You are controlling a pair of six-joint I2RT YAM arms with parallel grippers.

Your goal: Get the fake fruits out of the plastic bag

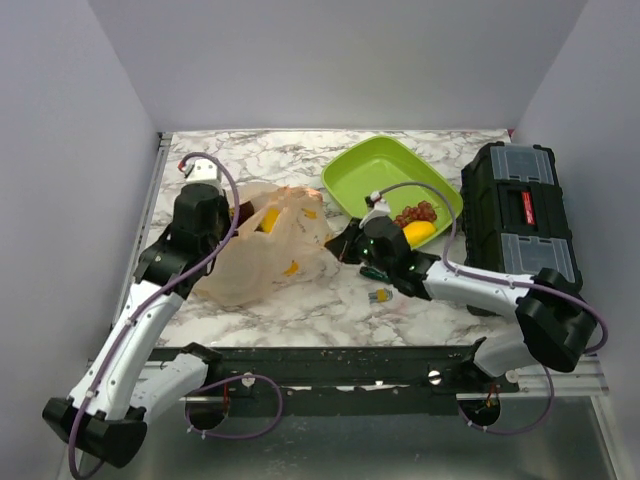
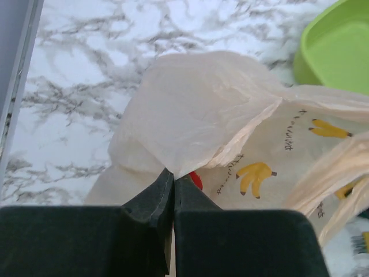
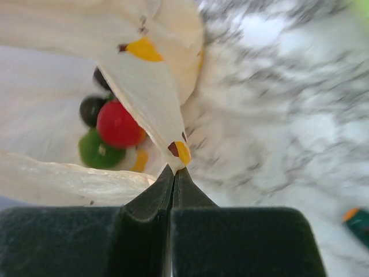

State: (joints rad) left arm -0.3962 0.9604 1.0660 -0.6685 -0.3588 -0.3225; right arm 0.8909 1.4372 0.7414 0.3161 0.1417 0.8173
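Note:
The peach-orange plastic bag lies on the marble table, left of centre. My left gripper is shut on the bag's left edge; a red fruit peeks from under the plastic beside my fingertips. My right gripper is shut on the bag's right edge, holding it open. Inside I see a red apple, a green fruit, a dark plum and a yellow piece. A yellow fruit shows through the bag from above.
A lime-green tray behind the right gripper holds a red grape bunch and a yellow fruit. A black toolbox stands at the right. A green-handled screwdriver and a small yellow-blue item lie near the right arm.

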